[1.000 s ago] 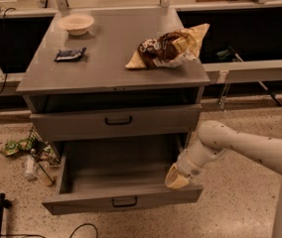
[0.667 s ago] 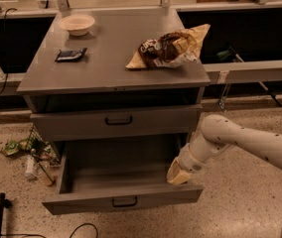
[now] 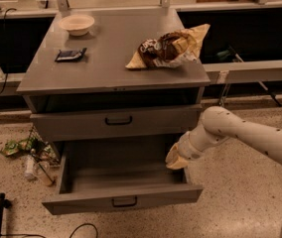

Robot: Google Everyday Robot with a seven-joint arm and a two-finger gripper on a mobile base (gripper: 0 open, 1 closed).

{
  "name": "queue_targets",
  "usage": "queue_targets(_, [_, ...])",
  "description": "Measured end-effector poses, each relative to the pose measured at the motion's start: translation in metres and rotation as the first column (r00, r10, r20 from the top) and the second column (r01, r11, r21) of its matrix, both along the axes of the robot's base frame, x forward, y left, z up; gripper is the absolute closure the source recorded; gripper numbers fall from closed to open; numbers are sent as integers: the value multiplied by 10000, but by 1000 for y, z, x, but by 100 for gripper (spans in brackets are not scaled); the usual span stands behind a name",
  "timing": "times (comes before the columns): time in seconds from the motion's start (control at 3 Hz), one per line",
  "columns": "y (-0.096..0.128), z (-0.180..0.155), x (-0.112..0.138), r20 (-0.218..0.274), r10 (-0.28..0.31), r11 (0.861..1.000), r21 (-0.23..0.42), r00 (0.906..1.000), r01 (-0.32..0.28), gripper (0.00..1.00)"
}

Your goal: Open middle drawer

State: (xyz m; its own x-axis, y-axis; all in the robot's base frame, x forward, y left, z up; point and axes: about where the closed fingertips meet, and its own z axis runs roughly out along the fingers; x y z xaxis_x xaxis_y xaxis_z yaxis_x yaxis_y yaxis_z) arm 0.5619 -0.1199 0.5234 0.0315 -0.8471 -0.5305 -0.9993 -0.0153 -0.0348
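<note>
The gripper (image 3: pixel 176 158), a cream-tan end piece on a smooth white speckled arm (image 3: pixel 250 135) entering from the R, was seen low at the R side wall of the middle drawer (image 3: pixel 81 202), over the tray's R rear corner. It was partly open and closing; whether it touched the wall could not be told.

The middle drawer, a wide grey metal tray w/ a low front panel and a small black loop handle (image 3: pixel 124 201), was found drawn well out from the cabinet, its flat floor bare. Open floor lay in front of its front edge and to the R under the arm.

Directly above, a taller-fronted grey drawer (image 3: pixel 76 127) w/ a like black handle (image 3: pixel 118 120) sat nearly flush, a dark gap above it under the grey cabinet top (image 3: pixel 106 71).

On the top were seen a shallow pale round bowl (image 3: pixel 76 24) at rear L, a small flat dark packet (image 3: pixel 70 55) near it, and a crumpled tan-and-brown snack bag (image 3: pixel 168 48) by the R edge.

Crumpled litter (image 3: pixel 29 155) lay on the speckled floor (image 3: pixel 230 207), just L of the drawer.
</note>
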Motion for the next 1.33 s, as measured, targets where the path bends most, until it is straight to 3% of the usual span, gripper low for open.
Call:
queue_targets(0.33, [6, -9, 22, 486, -109, 9998, 199, 9988, 100, 92])
queue_targets(0.67, [17, -50, 27, 280, -6, 9995, 303, 9996, -2, 100])
queue_targets(1.33, [31, -104, -6, -809, 48, 9990, 457, 9967, -11, 100])
